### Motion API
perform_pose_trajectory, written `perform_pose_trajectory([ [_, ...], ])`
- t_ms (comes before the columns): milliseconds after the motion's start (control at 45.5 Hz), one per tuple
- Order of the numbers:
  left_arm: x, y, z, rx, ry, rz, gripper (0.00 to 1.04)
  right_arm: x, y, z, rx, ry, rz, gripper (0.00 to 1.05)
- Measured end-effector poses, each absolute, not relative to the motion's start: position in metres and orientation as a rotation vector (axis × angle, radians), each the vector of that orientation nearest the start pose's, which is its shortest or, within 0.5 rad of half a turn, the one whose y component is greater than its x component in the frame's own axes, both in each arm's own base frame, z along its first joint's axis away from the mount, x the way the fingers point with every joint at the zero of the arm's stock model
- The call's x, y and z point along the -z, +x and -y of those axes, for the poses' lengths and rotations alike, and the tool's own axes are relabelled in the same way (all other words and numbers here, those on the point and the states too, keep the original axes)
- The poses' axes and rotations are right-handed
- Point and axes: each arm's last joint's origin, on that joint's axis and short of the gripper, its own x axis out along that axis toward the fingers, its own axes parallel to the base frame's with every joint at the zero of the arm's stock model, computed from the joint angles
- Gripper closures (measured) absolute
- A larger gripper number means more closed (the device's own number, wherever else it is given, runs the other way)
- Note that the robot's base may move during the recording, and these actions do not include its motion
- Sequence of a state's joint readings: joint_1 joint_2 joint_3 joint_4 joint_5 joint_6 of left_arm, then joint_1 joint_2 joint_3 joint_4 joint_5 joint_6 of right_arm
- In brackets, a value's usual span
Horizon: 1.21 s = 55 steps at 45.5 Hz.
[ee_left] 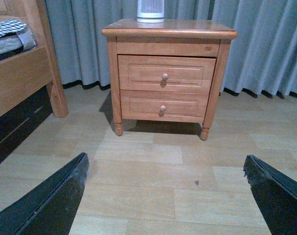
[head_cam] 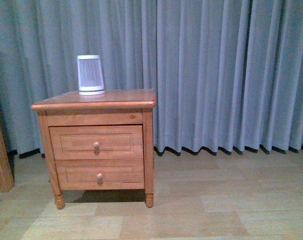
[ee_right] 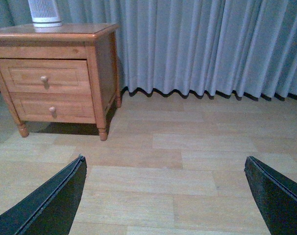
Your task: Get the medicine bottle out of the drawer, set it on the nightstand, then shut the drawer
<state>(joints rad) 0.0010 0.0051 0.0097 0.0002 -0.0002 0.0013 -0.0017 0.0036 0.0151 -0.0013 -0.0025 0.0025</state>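
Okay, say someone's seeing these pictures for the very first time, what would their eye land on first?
An orange-brown nightstand stands left of centre in the front view, against a long grey-blue curtain. On its top, toward the left, sits a white ribbed device. Both drawers look shut, the upper drawer included, and no medicine bottle is in sight.

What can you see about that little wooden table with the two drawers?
The nightstand is a small orange-brown wooden cabinet with a rounded-edge top. Its upper drawer and lower drawer have panelled fronts, one round knob each, and both look shut. It stands upright on short turned legs on the wooden floor, before a grey curtain. A white slatted device stands on its top.
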Motion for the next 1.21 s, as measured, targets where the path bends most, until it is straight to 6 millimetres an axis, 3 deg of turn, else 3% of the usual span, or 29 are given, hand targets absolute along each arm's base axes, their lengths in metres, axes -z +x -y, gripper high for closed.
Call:
perform_pose_trajectory([
  [1210,-0.1664,0.0974,-0.0001,-0.001,0.001,0.005,0.07,-0.1682,0.0970,0.0001,-0.001,0.003,0.010,0.07],
])
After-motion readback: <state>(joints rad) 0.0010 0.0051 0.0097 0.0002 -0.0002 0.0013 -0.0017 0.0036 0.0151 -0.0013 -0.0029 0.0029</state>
